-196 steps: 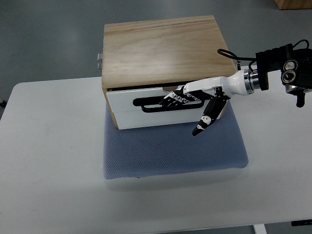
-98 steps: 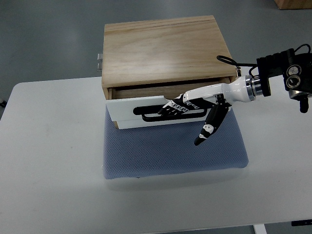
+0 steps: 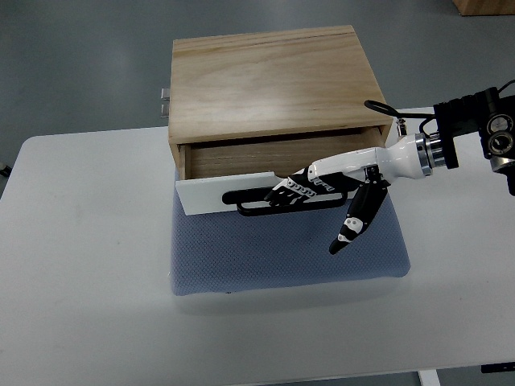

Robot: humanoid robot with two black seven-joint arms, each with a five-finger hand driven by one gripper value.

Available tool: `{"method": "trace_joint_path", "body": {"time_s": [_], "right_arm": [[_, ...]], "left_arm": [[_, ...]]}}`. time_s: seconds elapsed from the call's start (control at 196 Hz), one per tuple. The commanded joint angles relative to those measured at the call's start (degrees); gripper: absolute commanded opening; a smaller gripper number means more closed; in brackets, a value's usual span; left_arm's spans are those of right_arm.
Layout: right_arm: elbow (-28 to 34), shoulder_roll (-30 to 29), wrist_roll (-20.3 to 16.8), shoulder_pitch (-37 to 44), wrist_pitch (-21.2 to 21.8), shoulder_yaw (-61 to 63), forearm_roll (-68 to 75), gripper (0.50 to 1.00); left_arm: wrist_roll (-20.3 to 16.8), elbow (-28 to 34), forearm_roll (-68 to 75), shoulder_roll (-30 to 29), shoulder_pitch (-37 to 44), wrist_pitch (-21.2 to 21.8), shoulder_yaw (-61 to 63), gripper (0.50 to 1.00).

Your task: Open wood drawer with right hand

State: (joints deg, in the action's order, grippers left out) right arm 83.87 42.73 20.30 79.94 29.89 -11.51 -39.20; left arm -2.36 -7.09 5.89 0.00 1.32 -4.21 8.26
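Observation:
A light wood box stands at the back of the white table, partly on a blue-grey mat. Its drawer, with a white front and a black handle, is pulled partway out and shows its wooden inside. My right hand reaches in from the right. Its fingers are hooked through the black handle, and the thumb hangs down apart over the mat. The left arm does not show.
The mat lies under and in front of the box. A metal hinge or latch sticks out at the box's back left. A brown box corner shows at the top right, off the table.
The drawer has slid out toward me, from nearly closed to well open. My right hand moved with it, toward the front, fingers still in the handle.

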Motion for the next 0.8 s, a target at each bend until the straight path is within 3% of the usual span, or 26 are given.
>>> {"method": "trace_joint_path", "body": {"time_s": [0.0, 0.515, 0.795], "right_arm": [[0.4, 0.5, 0.0, 0.0, 0.0, 0.0, 0.0, 0.944], [1.1, 2.9, -0.1, 0.5, 1.1, 0.2, 0.1, 0.944], [1.2, 5.1, -0.3, 1.0, 5.1, 3.3, 0.8, 0.944]], "left_arm": [[0.0, 0.0, 0.0, 0.0, 0.0, 0.1, 0.0, 1.0], [0.0, 0.0, 0.0, 0.0, 0.0, 0.0, 0.0, 1.0], [0.0, 0.0, 0.0, 0.0, 0.0, 0.0, 0.0, 1.0]]}}
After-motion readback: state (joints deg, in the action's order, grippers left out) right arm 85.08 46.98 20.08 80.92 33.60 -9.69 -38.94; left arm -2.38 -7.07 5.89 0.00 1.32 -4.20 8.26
